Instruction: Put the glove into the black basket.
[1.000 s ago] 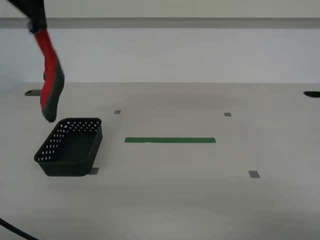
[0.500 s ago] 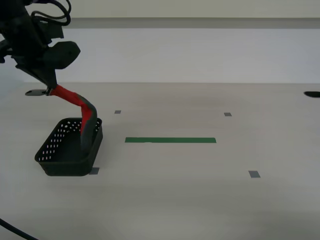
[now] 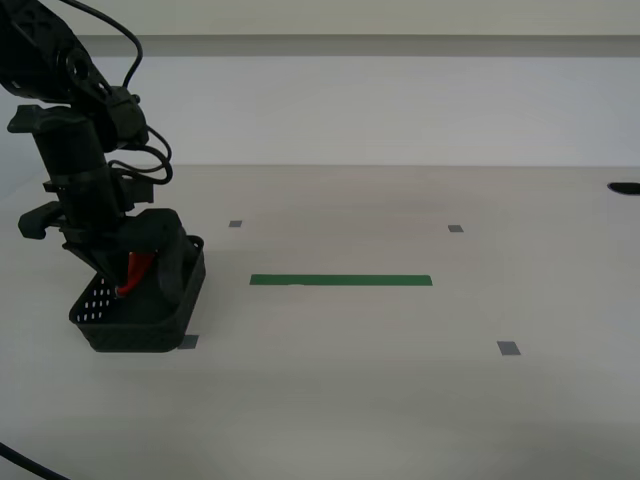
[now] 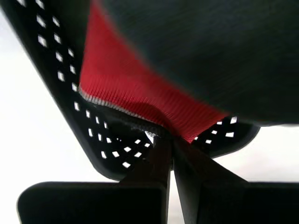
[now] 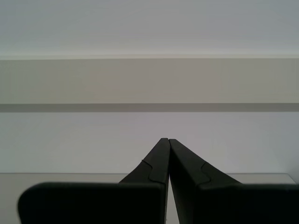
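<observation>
The black basket (image 3: 160, 318) with square holes sits on the table at the exterior view's left. My second gripper (image 3: 128, 285) is down inside it, shut on the red cuff of the glove (image 3: 138, 268). In the second wrist view the fingers (image 4: 161, 158) pinch the red cuff (image 4: 126, 88), the dark grey body of the glove fills the frame beside it, and the basket wall (image 4: 93, 130) lies right behind. My first gripper (image 5: 168, 140) is shut and empty, raised and facing the wall; it does not show in the exterior view.
A green tape strip (image 3: 340, 281) lies on the white table to the exterior view's right of the basket. Small grey tape squares (image 3: 508, 348) mark the table. A black cable (image 3: 30, 462) crosses the near left corner.
The second arm has come down with the glove. The glove hung above the basket a second ago, then hung down into it, and now is inside the basket with the gripper.
</observation>
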{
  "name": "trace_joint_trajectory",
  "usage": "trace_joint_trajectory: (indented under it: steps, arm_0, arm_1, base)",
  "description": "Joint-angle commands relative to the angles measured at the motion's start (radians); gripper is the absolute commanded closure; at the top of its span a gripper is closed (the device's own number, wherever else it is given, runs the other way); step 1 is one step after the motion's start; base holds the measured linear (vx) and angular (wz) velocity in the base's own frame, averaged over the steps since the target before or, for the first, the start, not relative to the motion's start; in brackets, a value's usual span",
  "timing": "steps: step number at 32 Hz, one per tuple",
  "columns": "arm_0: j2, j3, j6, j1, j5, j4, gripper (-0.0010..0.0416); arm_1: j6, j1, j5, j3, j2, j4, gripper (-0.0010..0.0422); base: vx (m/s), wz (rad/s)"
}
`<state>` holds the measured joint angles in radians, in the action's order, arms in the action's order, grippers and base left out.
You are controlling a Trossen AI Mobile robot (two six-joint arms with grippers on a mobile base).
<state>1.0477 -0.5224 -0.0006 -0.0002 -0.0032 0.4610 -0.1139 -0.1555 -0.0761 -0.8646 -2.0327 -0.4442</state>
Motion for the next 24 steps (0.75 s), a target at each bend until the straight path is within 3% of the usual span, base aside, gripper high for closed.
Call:
trace_joint_trajectory:
  steps: [1, 4, 9, 11, 15, 16, 20, 24]
  arm_0:
    - [0.0, -0.001, 0.0, 0.001, 0.0, 0.0, 0.0405]
    - [0.0, -0.001, 0.0, 0.001, 0.001, 0.002, 0.0405]
    - [0.001, -0.001, 0.0, 0.001, 0.0, 0.002, 0.0405]
    - [0.0, -0.001, 0.0, 0.001, 0.0, 0.002, 0.0405]
    - [0.0, -0.001, 0.0, 0.001, 0.0, 0.002, 0.0405]
    - [0.0, -0.001, 0.0, 0.001, 0.0, 0.002, 0.0405]
    - [0.0, -0.001, 0.0, 0.001, 0.0, 0.001, 0.0405]
    - [0.0, -0.001, 0.0, 0.001, 0.0, 0.001, 0.0405]
  arm_1:
    - [0.002, 0.003, 0.0, -0.007, -0.026, 0.034, 0.0412]
    - [0.024, 0.005, 0.0, -0.011, -0.012, 0.031, 0.0407]
    - [0.024, 0.005, 0.0, -0.028, -0.009, -0.068, 0.0275]
    - [0.025, 0.005, 0.0, -0.028, -0.008, -0.072, 0.0239]
    - [0.029, 0.004, 0.0, -0.035, 0.004, -0.11, 0.0206]
    - [0.03, 0.004, 0.0, -0.062, 0.028, -0.184, 0.0216]
    - [0.045, 0.003, -0.001, -0.073, 0.145, -0.19, 0.0285]
    - [0.055, 0.003, -0.04, -0.076, 0.312, -0.182, 0.0418]
  base:
    - [0.0, 0.0]
    - [0.0, 0.0]
    - [0.0, 0.0]
    - [0.0, 0.0]
    - [0.0, 0.0]
    - [0.0, 0.0]
    - [0.0, 0.0]
    - [0.0, 0.0]
